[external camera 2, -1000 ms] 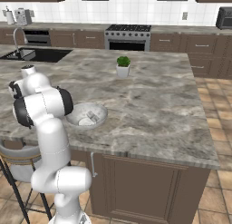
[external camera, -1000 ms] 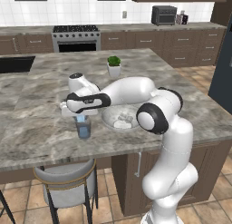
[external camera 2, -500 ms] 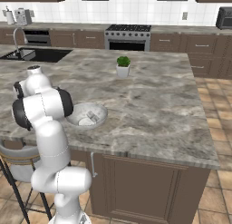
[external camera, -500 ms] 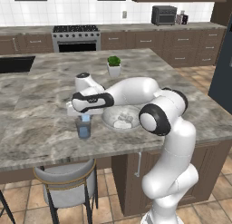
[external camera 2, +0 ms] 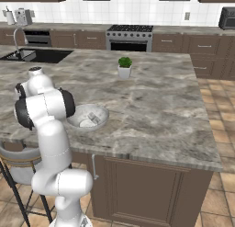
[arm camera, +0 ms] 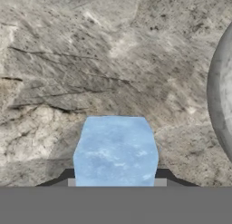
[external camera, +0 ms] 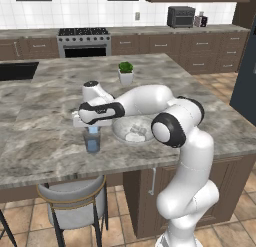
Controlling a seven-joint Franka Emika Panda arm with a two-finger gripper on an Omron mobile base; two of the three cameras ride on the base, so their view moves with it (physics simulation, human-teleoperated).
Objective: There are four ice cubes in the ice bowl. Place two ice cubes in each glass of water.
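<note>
In the hand view a pale blue ice cube (arm camera: 115, 150) sits between my gripper's (arm camera: 115, 182) dark fingertips, which are shut on it. In the left base view the gripper (external camera: 91, 126) hangs just above a glass of water (external camera: 92, 140), a short bluish tumbler near the counter's front edge. Right of the glass lies the grey ice bowl (external camera: 120, 132) with pale ice cubes (external camera: 134, 137) inside. The right base view shows the ice bowl (external camera 2: 102, 112) with ice cubes (external camera 2: 88, 122) in it, beside my arm. The bowl's rim (arm camera: 217, 96) curves in at the right of the hand view.
A small white pot with a green plant (external camera: 125, 73) stands farther back on the marble island (external camera: 45, 101). A stool (external camera: 75, 196) sits below the counter's front edge. The sink (external camera 2: 36, 55) lies at the far left.
My hand has shifted a little to the right with the ice cube and now sits over the glass. The bowl and the glass have not moved.
</note>
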